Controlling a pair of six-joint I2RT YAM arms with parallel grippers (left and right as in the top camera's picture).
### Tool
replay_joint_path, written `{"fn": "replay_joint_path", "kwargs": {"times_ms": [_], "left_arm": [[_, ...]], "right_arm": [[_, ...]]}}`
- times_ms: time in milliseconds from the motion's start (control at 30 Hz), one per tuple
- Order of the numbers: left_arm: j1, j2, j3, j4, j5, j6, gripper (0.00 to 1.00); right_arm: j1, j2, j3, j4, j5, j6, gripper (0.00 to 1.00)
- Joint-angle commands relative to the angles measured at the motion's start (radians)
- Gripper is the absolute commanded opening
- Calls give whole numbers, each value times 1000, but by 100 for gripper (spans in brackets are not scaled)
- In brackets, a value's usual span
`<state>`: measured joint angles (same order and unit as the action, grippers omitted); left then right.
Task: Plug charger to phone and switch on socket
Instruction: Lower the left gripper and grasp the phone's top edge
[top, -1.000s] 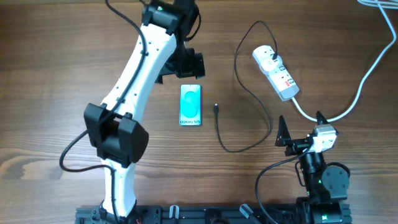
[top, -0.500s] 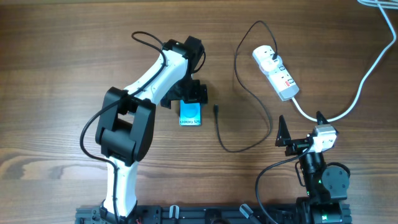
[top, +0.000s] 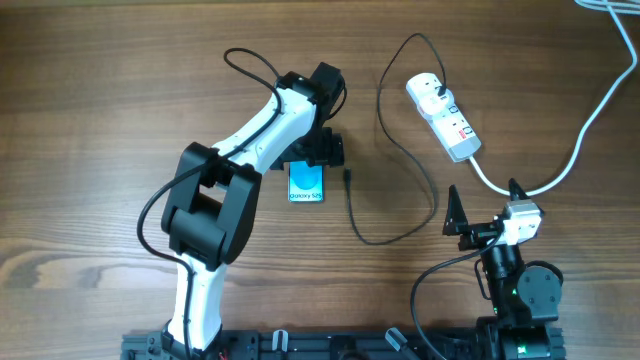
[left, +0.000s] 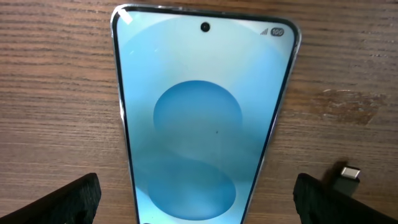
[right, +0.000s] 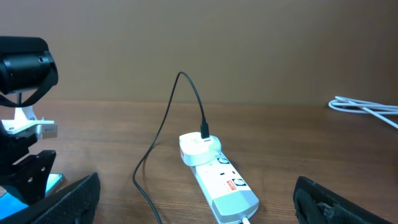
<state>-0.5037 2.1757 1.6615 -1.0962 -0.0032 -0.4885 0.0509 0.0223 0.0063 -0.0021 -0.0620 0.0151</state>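
Brightly lit, the silver-edged phone (left: 202, 124) glows cyan, face up.

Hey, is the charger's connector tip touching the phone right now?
Apart. The left wrist view shows a strip of bare wood between the connector tip and the silver edge of the phone.
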Motion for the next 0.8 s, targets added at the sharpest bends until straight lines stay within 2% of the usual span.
{"fn": "replay_joint_path", "kwargs": {"times_ms": [0,167,367,767], "left_arm": [[4,24,-9,13,-17,-13,100],[5,24,-9,19,-17,33,100],[5,24,-16,13,-18,32,100],[6,24,-154,163,-17,36,100]], "right_arm": [[1,-6,-1,3,10,12,100],[1,-6,-1,3,10,11,100],[1,-6,-1,3,10,11,100],[1,-6,-1,3,10,11,100]]}}
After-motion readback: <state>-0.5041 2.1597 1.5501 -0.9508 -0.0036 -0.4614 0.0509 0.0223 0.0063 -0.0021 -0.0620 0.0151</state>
